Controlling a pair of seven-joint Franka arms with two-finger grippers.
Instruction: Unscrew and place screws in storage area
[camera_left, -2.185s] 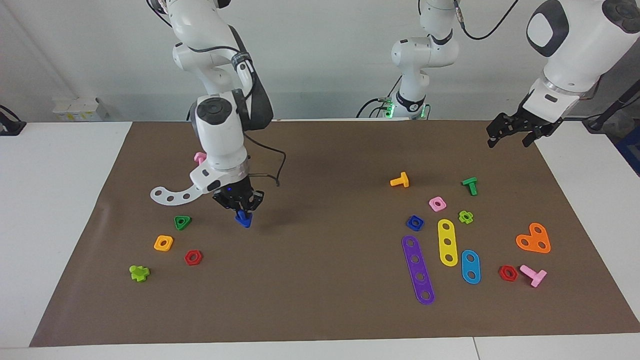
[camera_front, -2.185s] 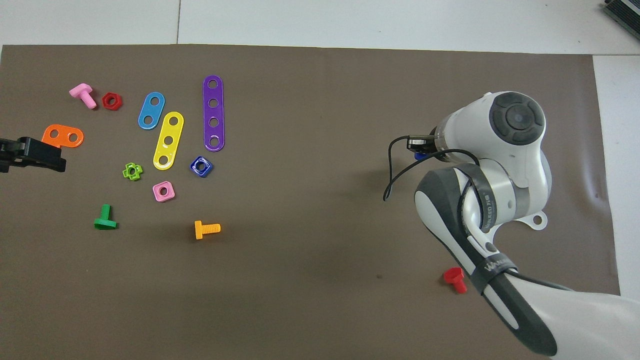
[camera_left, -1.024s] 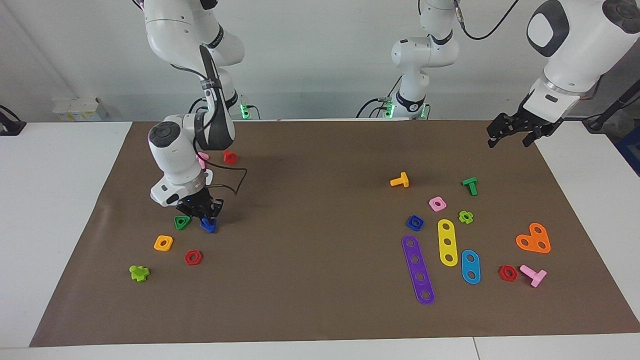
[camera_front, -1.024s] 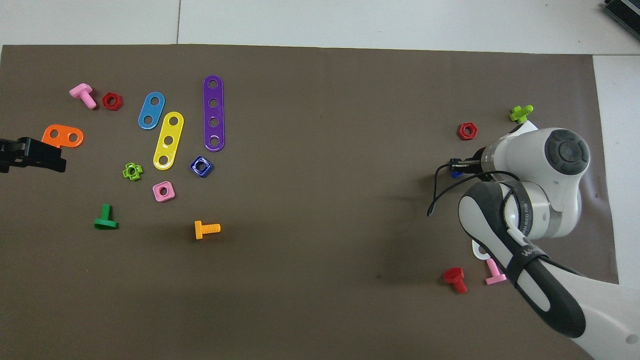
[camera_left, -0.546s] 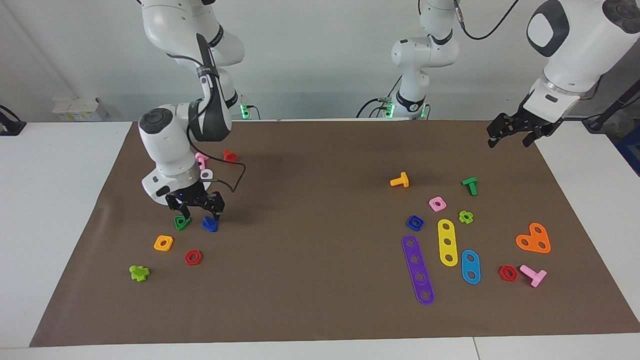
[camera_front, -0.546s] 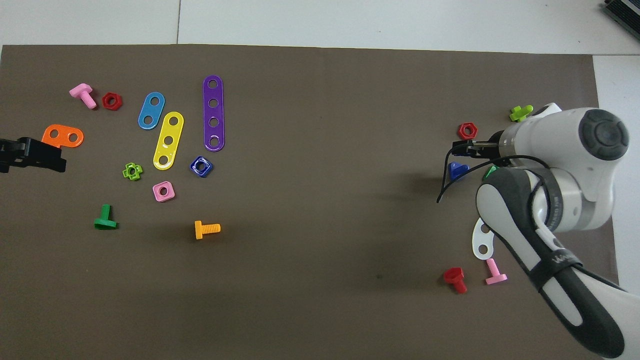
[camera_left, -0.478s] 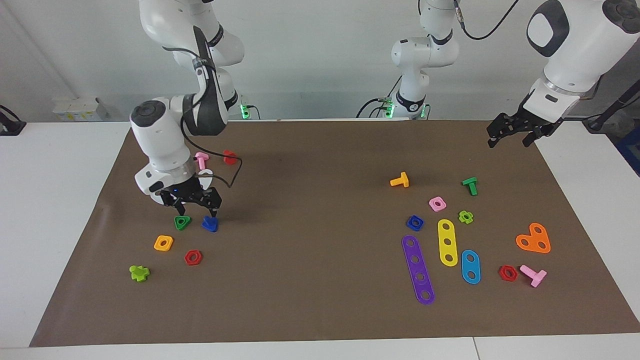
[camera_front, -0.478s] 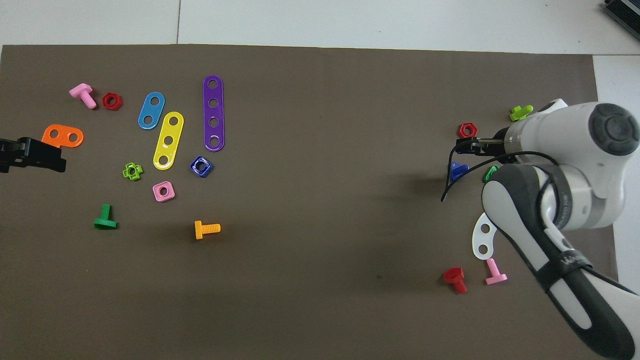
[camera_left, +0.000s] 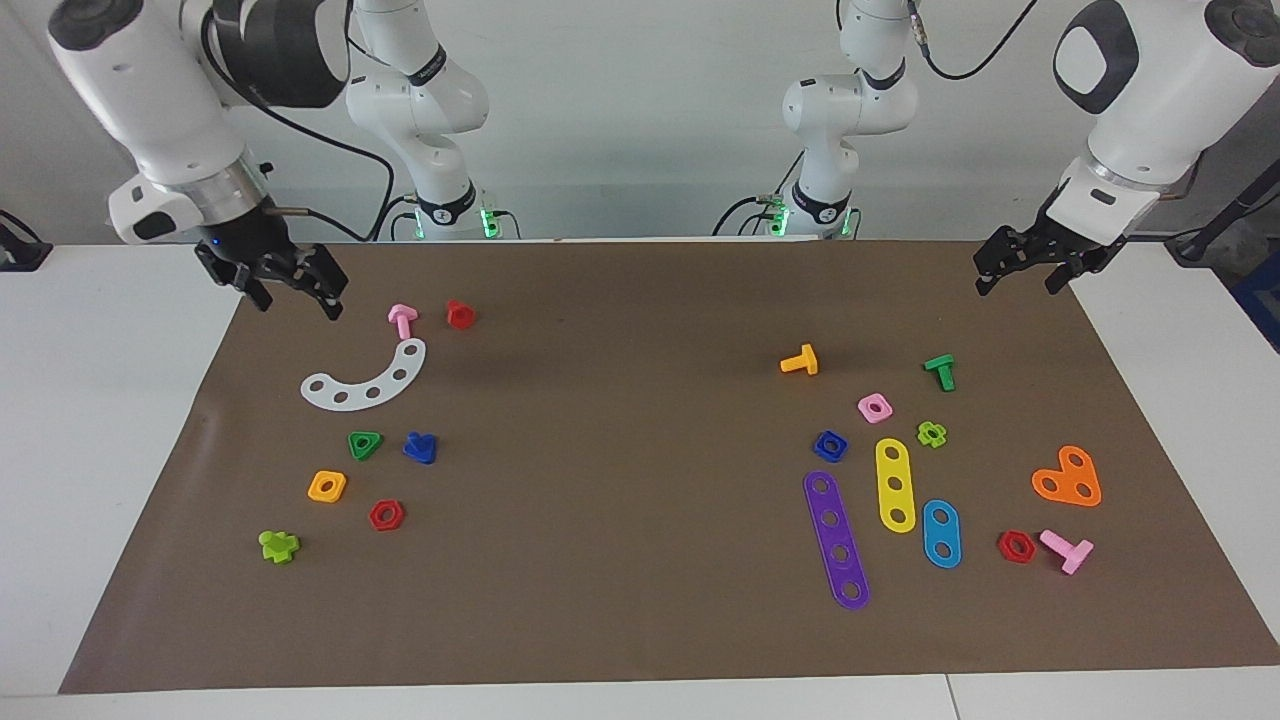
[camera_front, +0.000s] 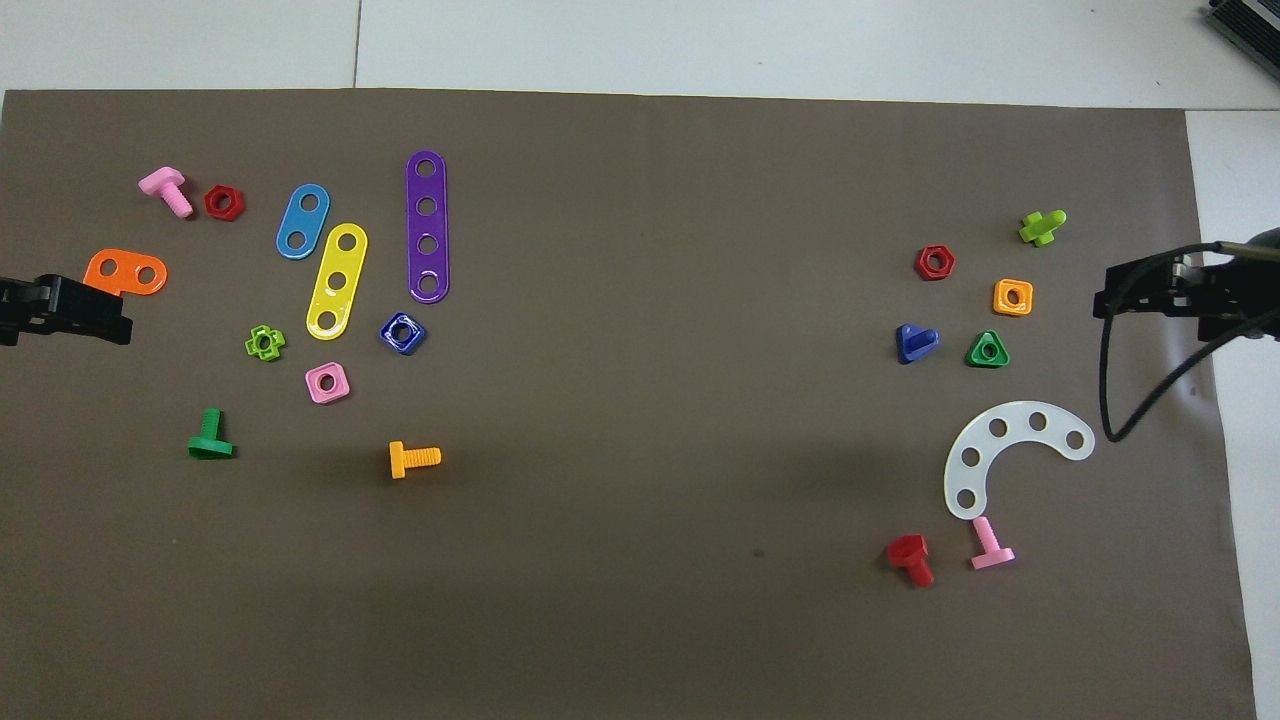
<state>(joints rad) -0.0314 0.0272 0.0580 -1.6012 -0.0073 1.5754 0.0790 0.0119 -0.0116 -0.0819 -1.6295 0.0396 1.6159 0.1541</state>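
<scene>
The dark-blue bolt (camera_left: 420, 447) lies on the brown mat (camera_left: 640, 600) at the right arm's end, beside a green triangular nut (camera_left: 365, 444); it also shows in the overhead view (camera_front: 916, 343). Its blue square nut (camera_left: 829, 445) (camera_front: 403, 332) lies at the left arm's end among coloured strips. My right gripper (camera_left: 295, 292) (camera_front: 1108, 298) is open and empty, raised over the mat's edge at the right arm's end. My left gripper (camera_left: 1015, 282) (camera_front: 115, 325) is open and empty, waiting raised over the mat's edge at the left arm's end.
Near the blue bolt lie a white curved strip (camera_left: 365, 380), an orange square nut (camera_left: 327, 486), a red hex nut (camera_left: 386, 515), a lime bolt (camera_left: 278, 545), a pink bolt (camera_left: 401, 320) and a red bolt (camera_left: 460, 314). Purple (camera_left: 836, 540), yellow (camera_left: 894, 485) and blue strips lie at the left arm's end.
My right gripper opened and let go of the blue bolt beside the green triangular nut, then rose and drew back to the mat's edge. The left arm has not moved.
</scene>
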